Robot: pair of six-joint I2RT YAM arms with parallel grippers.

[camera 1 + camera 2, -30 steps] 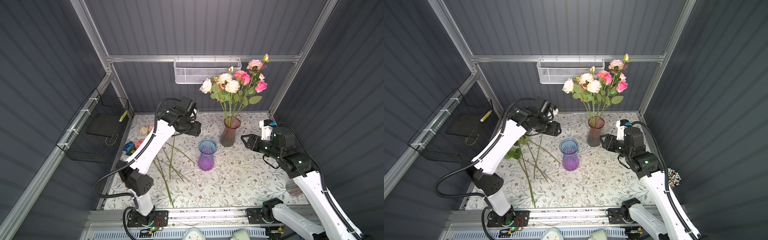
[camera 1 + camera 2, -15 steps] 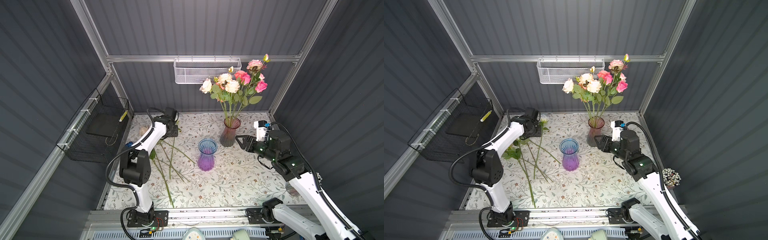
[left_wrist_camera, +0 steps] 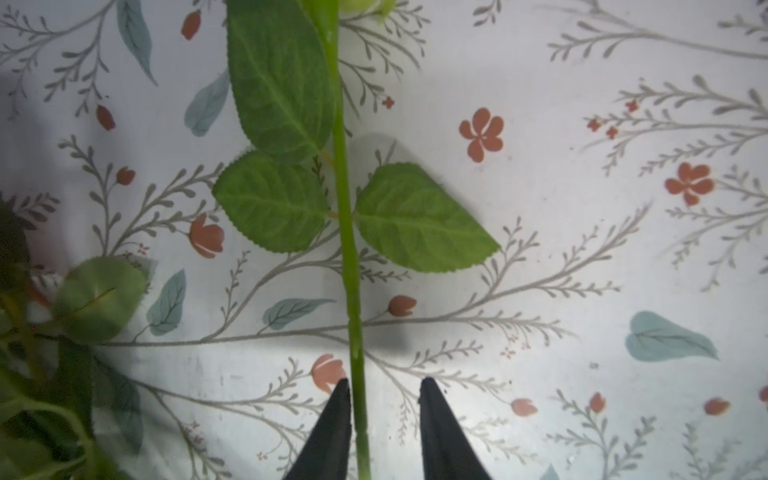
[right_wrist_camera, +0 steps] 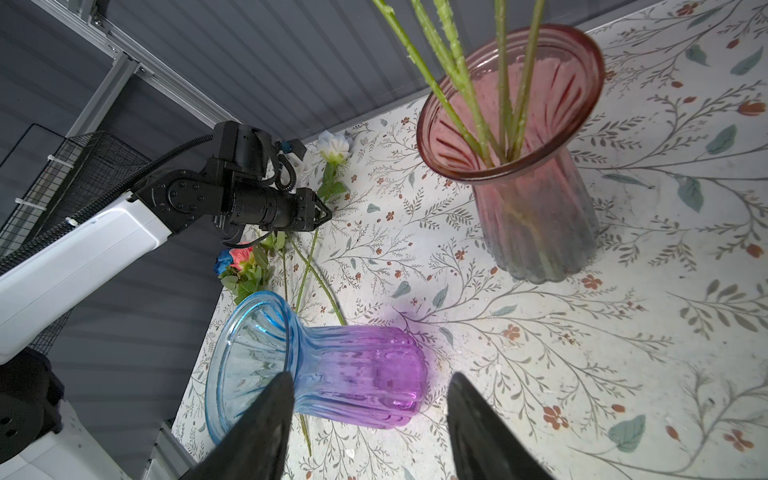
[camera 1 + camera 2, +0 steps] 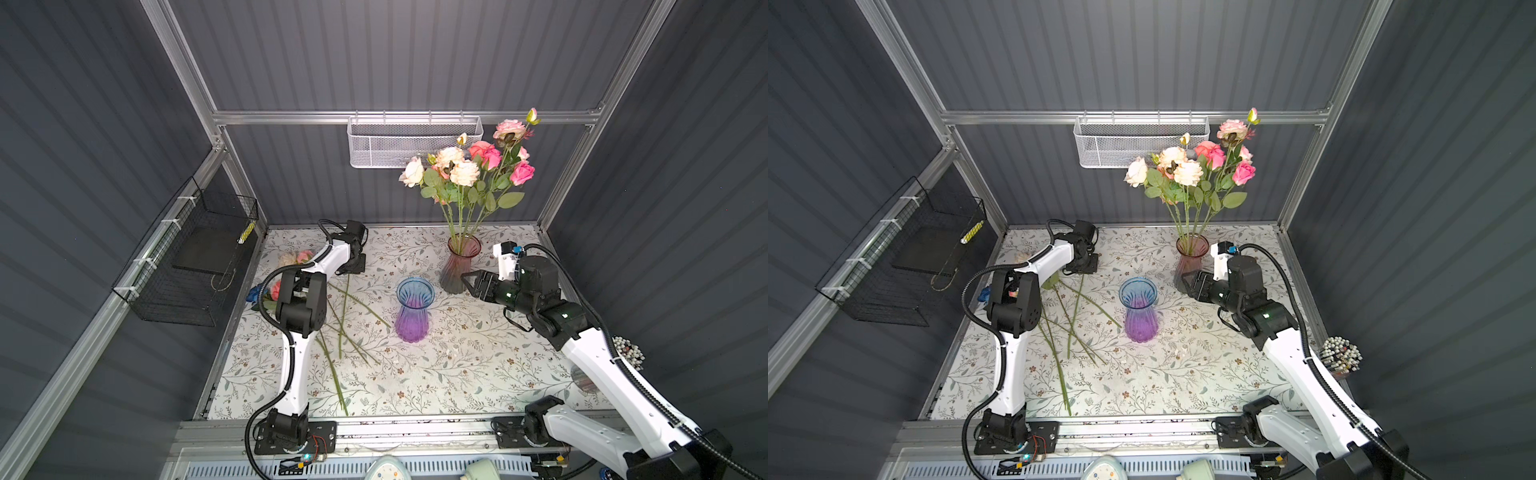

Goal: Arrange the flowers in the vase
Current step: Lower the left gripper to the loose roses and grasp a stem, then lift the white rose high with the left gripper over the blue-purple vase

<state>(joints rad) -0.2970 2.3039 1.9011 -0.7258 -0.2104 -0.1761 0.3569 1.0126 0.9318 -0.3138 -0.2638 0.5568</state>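
The left arm (image 5: 328, 259) has dropped tableward; left gripper (image 3: 383, 384) straddles the white artificial rose's green stem (image 3: 347, 249) on the floral cloth (image 3: 582, 249), jaws unclamped. Next: pinch, lift to ribbed pink glass vase (image 5: 455, 266). Right gripper (image 4: 370, 376) gapes empty.

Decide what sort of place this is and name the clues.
Probably a robot test cell, not a florist's: a left arm and right arm bolted to a front rail, grey panelled walls on an aluminium frame, a floral-print tabletop.

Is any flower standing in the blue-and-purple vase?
No, in the right wrist view the blue-and-purple vase is empty, while the upright stems all sit in the pink vase.
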